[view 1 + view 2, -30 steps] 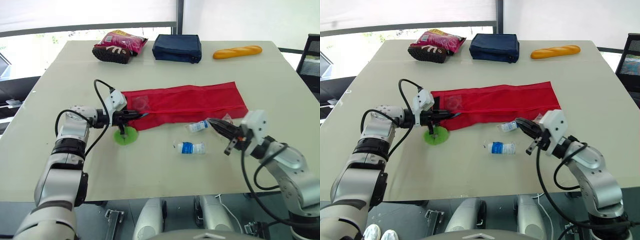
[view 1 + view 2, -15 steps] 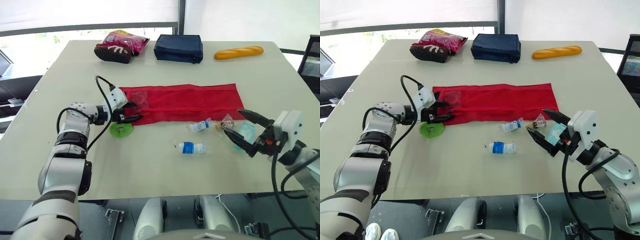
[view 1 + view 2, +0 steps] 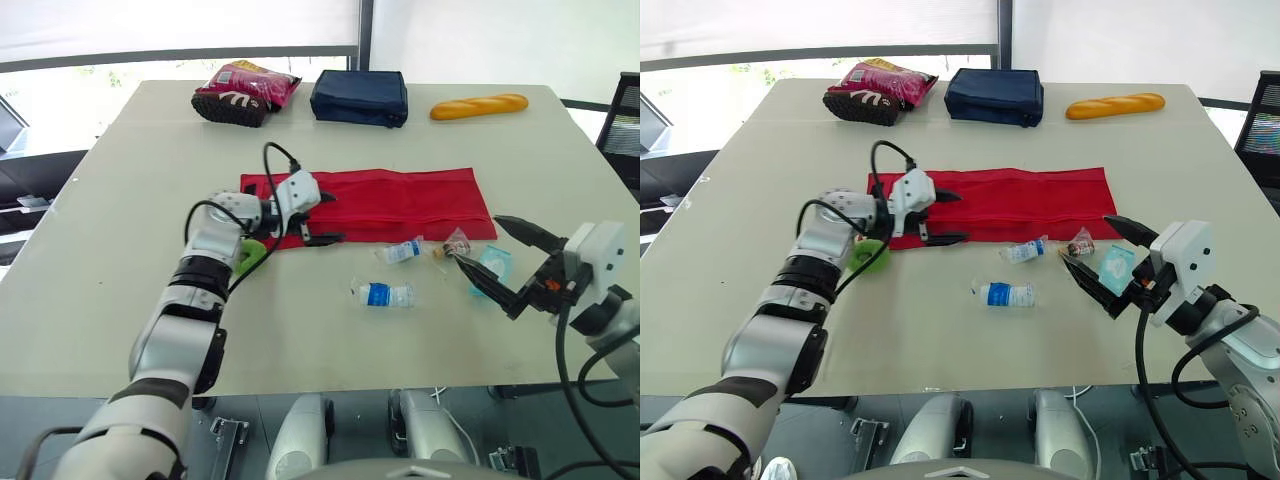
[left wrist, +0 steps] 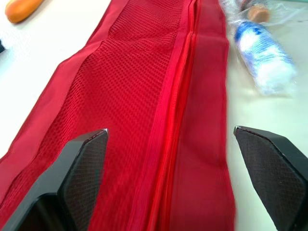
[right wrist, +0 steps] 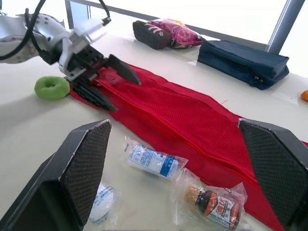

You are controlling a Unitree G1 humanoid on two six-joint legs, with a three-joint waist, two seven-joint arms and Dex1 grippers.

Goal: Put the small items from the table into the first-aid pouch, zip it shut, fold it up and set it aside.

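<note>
Beige table [image 3: 320,340] holds one long red mesh pouch [image 3: 400,205] in the middle, two small blue-label bottles [image 3: 403,250] near it. Left hand [image 3: 338,218] over the pouch and right hand [image 3: 478,240] both have fingers apart.

I saw the pale table [image 3: 120,300] carrying a red pouch [image 3: 400,205] at centre, a snack bag [image 3: 240,90], navy case [image 3: 358,97] and bread loaf [image 3: 478,105] along the top, a green ring [image 3: 250,258] centre-left, and wrapped bottles [image 3: 385,295] below the pouch.
</note>
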